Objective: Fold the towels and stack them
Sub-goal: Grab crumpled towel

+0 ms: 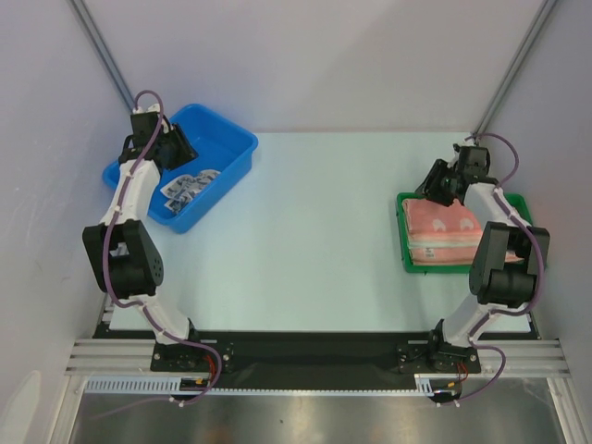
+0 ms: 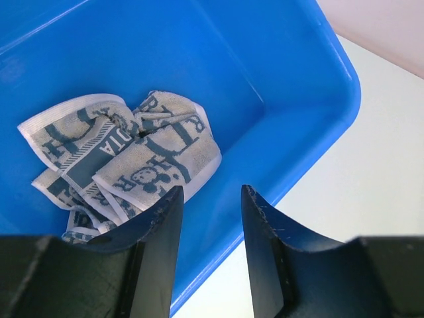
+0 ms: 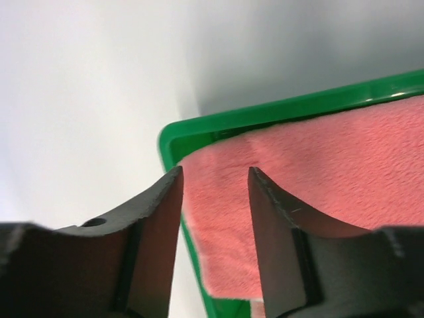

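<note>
Towels, two lots, well apart. Lot one: patterned towel (image 2: 126, 156), blue and white, lying crumpled in the bin (image 2: 278, 79) at the far left of the tabletop (image 1: 305, 240). Lot two: pink stack (image 3: 318, 192), folded, sitting in the tray (image 3: 199, 129) at the right.

Left hand (image 2: 211, 199): released, nothing between the fingers. I am hovering it over the bin, with the towel's near edge just beyond the fingertips. Right hand (image 3: 213, 182): likewise released and empty. I am holding it over the stack's corner, close by the tray rim.

Hazards, as I am judging them:
- Left: the towel is lying in overlapping folds, so I am risking a pinch on one loose flap only. It would be coming up as a trailing wad, snagging on the bin wall or slipping out.
- Left: descending this near the wall, I am risking a finger striking the plastic and shoving or tipping the bin.
- Right: closing here would be catching the top pink layer at its corner, dragging it off square and spoiling the stack.
- Right: a finger going low would be hooking the tray rim and shifting tray and stack together.
- Both: folding is calling for open tabletop between the arms. Dropping the towel short would be leaving it half over the bin edge.
</note>
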Controlling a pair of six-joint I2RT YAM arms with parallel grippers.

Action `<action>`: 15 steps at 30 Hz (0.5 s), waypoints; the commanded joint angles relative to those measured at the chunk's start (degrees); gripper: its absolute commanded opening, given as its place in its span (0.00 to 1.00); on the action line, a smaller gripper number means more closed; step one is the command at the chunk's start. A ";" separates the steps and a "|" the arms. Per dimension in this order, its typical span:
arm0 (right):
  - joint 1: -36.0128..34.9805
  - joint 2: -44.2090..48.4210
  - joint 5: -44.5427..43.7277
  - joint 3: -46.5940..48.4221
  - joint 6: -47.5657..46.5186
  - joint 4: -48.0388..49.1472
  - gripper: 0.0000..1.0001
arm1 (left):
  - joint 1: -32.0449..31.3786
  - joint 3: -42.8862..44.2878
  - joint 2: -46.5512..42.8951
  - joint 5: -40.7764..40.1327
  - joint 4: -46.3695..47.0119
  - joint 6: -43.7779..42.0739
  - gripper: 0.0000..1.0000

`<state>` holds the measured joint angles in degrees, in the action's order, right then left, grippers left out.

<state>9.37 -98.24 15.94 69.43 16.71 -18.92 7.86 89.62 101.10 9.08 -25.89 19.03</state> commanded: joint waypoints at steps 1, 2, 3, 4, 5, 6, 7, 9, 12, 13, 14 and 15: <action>-1.72 4.36 0.93 1.15 0.25 -0.24 0.47 | 0.23 0.03 -0.73 1.64 1.37 -0.48 0.45; -1.98 4.63 1.45 -0.51 0.86 -0.07 0.45 | 0.23 -0.06 -0.73 1.64 1.37 -0.66 0.45; -2.07 4.89 2.15 -1.31 1.22 0.45 0.37 | 0.23 -0.32 -0.90 1.82 1.11 -0.66 0.46; -2.42 5.33 2.42 -2.10 1.57 0.98 0.32 | 0.14 -0.33 -1.08 2.16 1.02 -0.74 0.46; -2.60 5.34 2.60 -3.76 1.83 1.60 0.27 | 0.23 -0.41 -1.17 2.52 0.76 -0.92 0.46; -2.86 5.16 2.86 -4.38 2.44 2.30 0.22 | 0.32 -0.33 -1.17 2.61 0.40 -1.01 0.46; -3.04 4.90 3.56 -4.91 2.71 3.70 0.20 | 0.23 -0.50 -1.34 2.61 0.14 -1.18 0.46; -3.30 3.14 4.35 -5.18 3.24 5.37 0.19 | 0.23 -0.59 -1.61 2.26 -0.21 -1.71 0.46; -3.83 0.51 6.20 -4.57 3.24 6.96 0.18 | 0.23 -0.33 -2.04 1.56 -0.48 -2.24 0.46; -4.00 0.07 6.46 -4.48 3.15 7.31 0.18 | 0.23 -0.33 -2.13 1.55 -0.56 -2.24 0.46; -4.00 -0.46 6.73 -4.22 2.89 7.40 0.18 | 0.23 -0.15 -2.31 1.64 -0.57 -2.33 0.46; -4.09 -0.55 6.82 -3.95 2.54 6.53 0.18 | 0.23 0.02 -2.40 1.55 -0.74 -2.33 0.46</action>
<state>5.74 -98.04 20.71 64.36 19.42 -15.05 7.86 89.56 101.10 10.48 -26.57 18.15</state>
